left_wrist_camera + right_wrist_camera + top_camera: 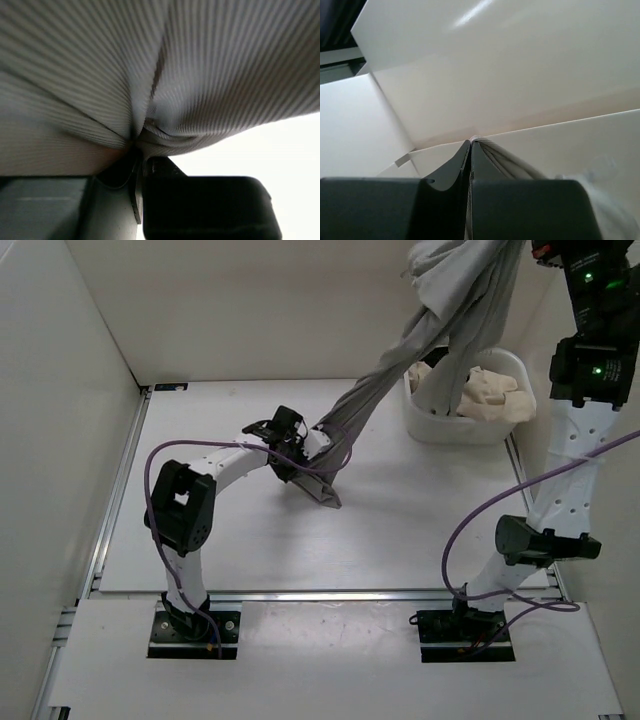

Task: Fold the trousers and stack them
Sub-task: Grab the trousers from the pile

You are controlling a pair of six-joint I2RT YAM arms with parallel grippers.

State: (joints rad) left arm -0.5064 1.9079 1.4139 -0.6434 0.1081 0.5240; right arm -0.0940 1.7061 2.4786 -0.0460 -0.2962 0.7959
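The grey trousers (400, 370) stretch as a taut, twisted band from the upper right, high above the table, down to the table's middle. My left gripper (318, 448) is shut on their lower part just above the table, and a short end (318, 490) trails onto the table. In the left wrist view, ribbed grey cloth (210, 75) fills the frame and bunches into my shut left gripper (139, 150). My right gripper (471, 142) is raised high and shut on a thin edge of the trousers (510, 162). The top view's upper edge cuts off its fingers.
A white basket (505, 425) stands at the back right of the table, holding a beige garment (490, 395). The hanging trousers pass over its left side. White walls enclose the table on the left and at the back.
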